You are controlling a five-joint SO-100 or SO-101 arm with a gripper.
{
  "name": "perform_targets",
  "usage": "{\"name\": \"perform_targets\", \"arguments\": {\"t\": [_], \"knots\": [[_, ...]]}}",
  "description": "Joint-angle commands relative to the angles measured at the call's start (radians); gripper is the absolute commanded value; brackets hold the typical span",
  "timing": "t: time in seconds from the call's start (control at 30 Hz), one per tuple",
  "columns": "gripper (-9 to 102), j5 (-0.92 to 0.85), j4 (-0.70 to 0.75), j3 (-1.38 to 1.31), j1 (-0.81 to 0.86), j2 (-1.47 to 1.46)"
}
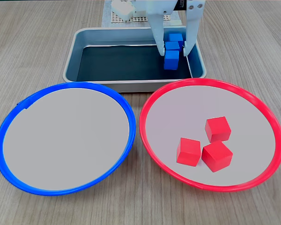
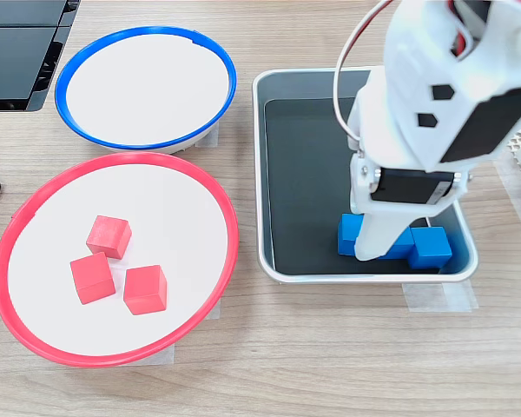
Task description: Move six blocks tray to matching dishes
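Gripper (image 1: 173,48) sits low in the tray's (image 1: 131,86) far right corner, fingers apart around the blue blocks (image 1: 171,59); I see three red blocks (image 1: 217,129) in the red-rimmed dish (image 1: 152,99); blue-rimmed dish (image 1: 18,103) bare.

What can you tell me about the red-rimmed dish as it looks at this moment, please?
The red-rimmed dish is a large, round, shallow plate with a pale grey-white centre and a glossy bright red rim, plastic by its look. It sits flat on the wooden table, beside the blue-rimmed dish and in front of the tray. Three red blocks rest in it, clustered close together.
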Motion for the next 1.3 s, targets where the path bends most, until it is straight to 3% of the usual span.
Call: {"name": "perform_targets", "arguments": {"t": [0.0,0.13,0.2,0.37,0.53,0.67,0.8,0.93,1.0,1.17,1.27], "knots": [[12,-0.012,-0.032,0.014,0.005,0.002],[0,-0.012,-0.055,0.037,0.020,0.006],[0,-0.015,-0.060,0.038,0.034,0.006],[0,-0.089,0.161,-0.278,0.187,0.035],[0,-0.112,0.048,-0.543,0.331,-0.101],[0,-0.167,-0.146,-0.650,0.414,-0.276],[0,-0.224,-0.193,-0.764,0.463,-0.434],[19,-0.273,-0.204,-0.815,0.495,-0.517],[21,-0.284,-0.206,-0.813,0.499,-0.522],[0,-0.291,-0.143,-0.733,0.480,-0.408],[0,-0.288,-0.012,-0.637,0.434,-0.262]]}}
